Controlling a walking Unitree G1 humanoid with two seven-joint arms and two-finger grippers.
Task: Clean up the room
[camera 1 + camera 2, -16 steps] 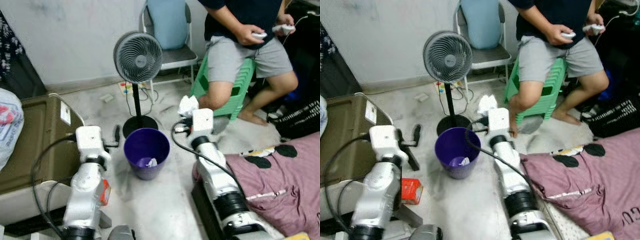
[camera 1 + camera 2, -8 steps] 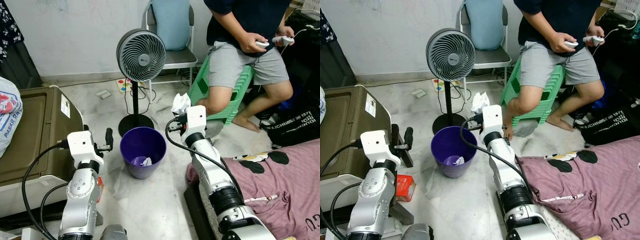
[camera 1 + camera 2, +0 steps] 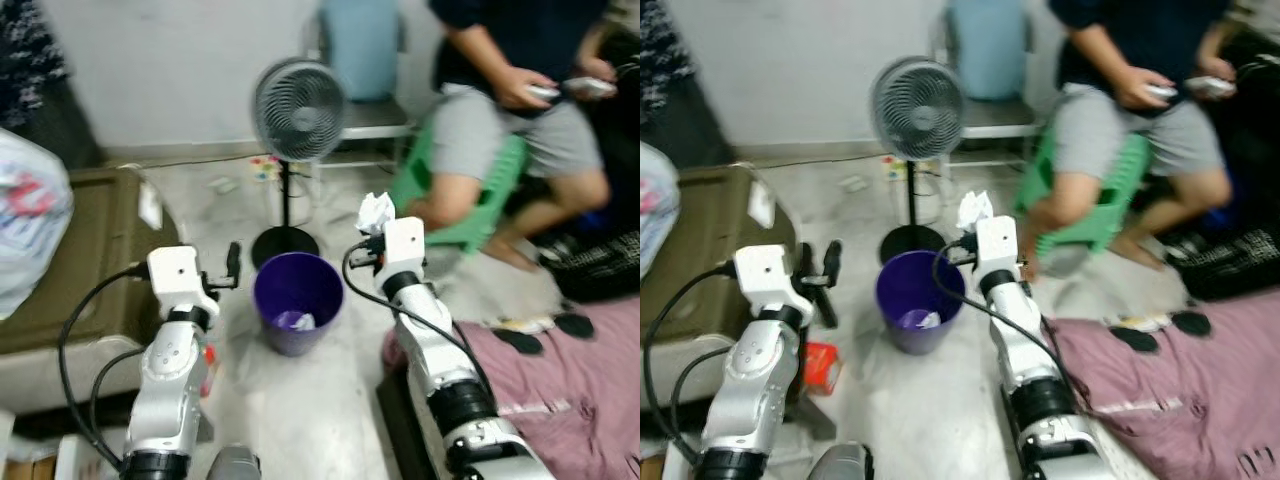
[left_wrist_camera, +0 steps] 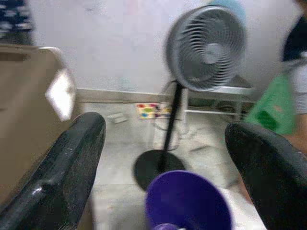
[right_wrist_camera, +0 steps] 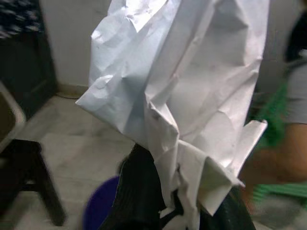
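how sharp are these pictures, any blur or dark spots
Both eye views are smeared by motion blur, the fan and seated person soft. The left wrist view is blurred too. The right wrist view shows the crumpled paper fairly crisply, its background blurred.

No legible txt: sticker on brown bin (image 3: 151, 205) & print on bag (image 3: 30, 195) too blurred.

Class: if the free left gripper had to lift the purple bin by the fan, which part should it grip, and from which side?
Probably the rim of the purple bin, on the side nearest the left gripper, coming down from above. The bin stands upright with its mouth open, so one finger can go inside the thin wall and one outside. The tapered body looks too wide for the open fingers.
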